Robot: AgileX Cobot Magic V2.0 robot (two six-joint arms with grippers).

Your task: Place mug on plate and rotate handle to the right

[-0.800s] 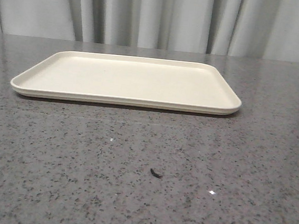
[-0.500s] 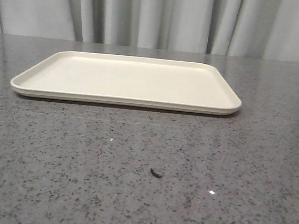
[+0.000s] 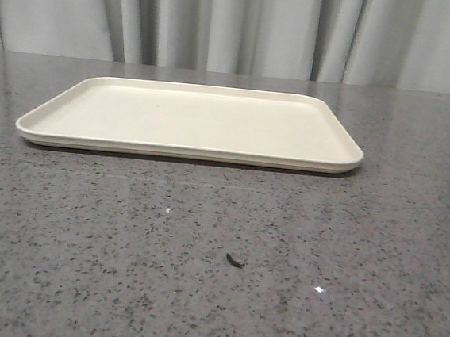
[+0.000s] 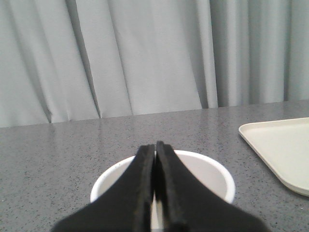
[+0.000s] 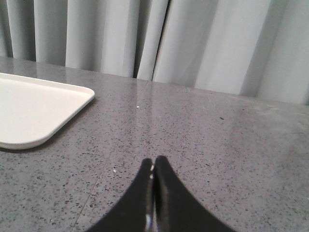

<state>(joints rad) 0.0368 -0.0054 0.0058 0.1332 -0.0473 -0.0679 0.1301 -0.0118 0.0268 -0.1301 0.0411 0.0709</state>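
Observation:
The cream plate (image 3: 190,121) lies empty on the grey table in the front view, where neither gripper nor the mug shows. Its corner also shows in the left wrist view (image 4: 280,150) and the right wrist view (image 5: 34,111). In the left wrist view the white mug (image 4: 215,176) stands upright on the table just beyond my left gripper (image 4: 155,147), which is shut with nothing between its jaws and sits over the mug's open rim. The handle and smiley print are hidden. My right gripper (image 5: 153,162) is shut and empty above bare table, to the right of the plate.
A small dark speck (image 3: 235,260) lies on the table in front of the plate. Grey curtains (image 3: 239,22) hang behind the table's far edge.

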